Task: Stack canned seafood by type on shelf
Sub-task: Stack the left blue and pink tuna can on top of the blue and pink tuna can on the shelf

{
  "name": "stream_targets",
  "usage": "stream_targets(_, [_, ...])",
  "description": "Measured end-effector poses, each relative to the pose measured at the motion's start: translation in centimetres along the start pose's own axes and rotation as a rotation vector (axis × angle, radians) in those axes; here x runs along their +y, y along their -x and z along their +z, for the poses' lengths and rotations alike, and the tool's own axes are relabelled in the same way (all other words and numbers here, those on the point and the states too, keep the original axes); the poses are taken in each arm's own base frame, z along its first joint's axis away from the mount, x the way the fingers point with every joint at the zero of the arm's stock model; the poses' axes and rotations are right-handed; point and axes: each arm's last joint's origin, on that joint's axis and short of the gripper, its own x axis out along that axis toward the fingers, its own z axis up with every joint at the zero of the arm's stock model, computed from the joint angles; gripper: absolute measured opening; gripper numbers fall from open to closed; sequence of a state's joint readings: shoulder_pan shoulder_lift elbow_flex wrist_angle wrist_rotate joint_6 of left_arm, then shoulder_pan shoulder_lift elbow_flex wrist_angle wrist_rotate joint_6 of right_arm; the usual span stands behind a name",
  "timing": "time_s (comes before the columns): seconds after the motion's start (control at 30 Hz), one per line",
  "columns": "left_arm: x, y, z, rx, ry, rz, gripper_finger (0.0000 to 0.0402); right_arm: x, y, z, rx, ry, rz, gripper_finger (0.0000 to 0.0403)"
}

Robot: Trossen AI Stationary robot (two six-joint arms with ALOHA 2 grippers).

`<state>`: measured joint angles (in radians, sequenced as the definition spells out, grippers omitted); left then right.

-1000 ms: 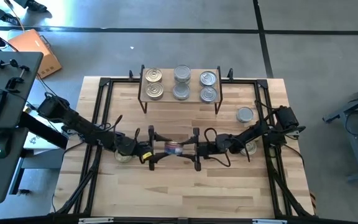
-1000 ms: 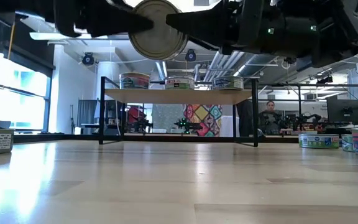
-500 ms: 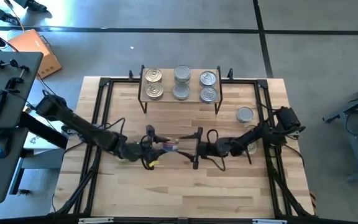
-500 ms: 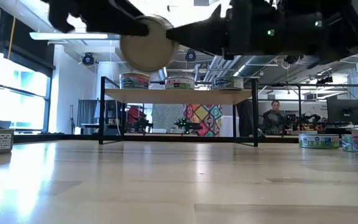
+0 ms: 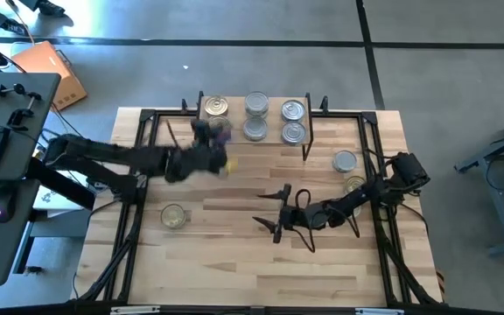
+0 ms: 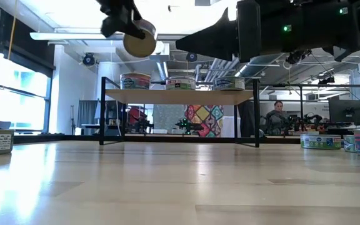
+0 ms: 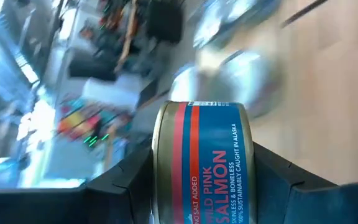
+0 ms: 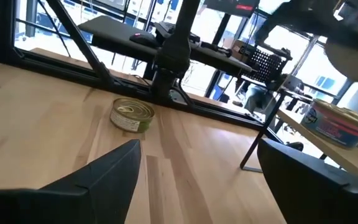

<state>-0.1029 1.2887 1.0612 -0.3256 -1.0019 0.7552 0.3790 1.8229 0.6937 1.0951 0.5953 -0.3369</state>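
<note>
Salmon tin [image 7: 201, 163] sits clamped in our left gripper [image 5: 215, 149], raised just over the left end of the shelf [image 5: 269, 137], beside the tins already standing there. Our right gripper [image 5: 274, 210] hovers mid-table with its fingers spread, holding nothing.

Grey floor [image 5: 234, 52], bright windows [image 6: 8, 94]

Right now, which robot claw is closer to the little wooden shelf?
The left. The left gripper holds a salmon tin right at the front left edge of the shelf. The right gripper hangs open over the middle of the table, well in front of the shelf.
</note>
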Motion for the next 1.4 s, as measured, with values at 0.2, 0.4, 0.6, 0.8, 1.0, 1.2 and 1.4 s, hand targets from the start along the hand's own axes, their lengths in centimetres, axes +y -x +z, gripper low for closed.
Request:
stream_targets(0.2, [4.4,-5.7,-3.4,0.100,-0.033,0.020,0.0180,0.0,0.0,-0.1,0.011,-0.001,0.004,0.0316])
stream_targets(0.4, [6.7,-9.2,-6.9,0.072,-0.003,-0.030,0.0180,0.1,0.0,-0.2,0.016,-0.011,0.005,0.0316])
stream_targets(0.6, [6.9,-11.7,-8.9,0.077,0.020,-0.078,0.0180,0.1,0.0,-0.2,0.018,-0.010,0.006,0.0316])
stream_targets(0.8, [6.3,-13.2,-9.7,0.123,-0.004,-0.110,0.0180,0.1,0.0,-0.2,0.018,-0.010,0.006,0.0316])
stream_targets(1.0, [6.0,-13.4,-9.8,0.136,-0.018,-0.127,0.0187,0.1,0.0,-0.2,0.020,-0.009,0.006,0.0316])
stream_targets(1.2, [5.9,-13.3,-9.8,0.147,-0.013,-0.136,0.0206,0.1,0.0,-0.2,0.020,-0.009,0.006,0.0316])
stream_targets(1.4, [5.3,-13.3,-10.2,0.180,-0.033,-0.190,0.0210,0.1,0.0,-0.2,0.020,-0.009,0.006,0.0316])
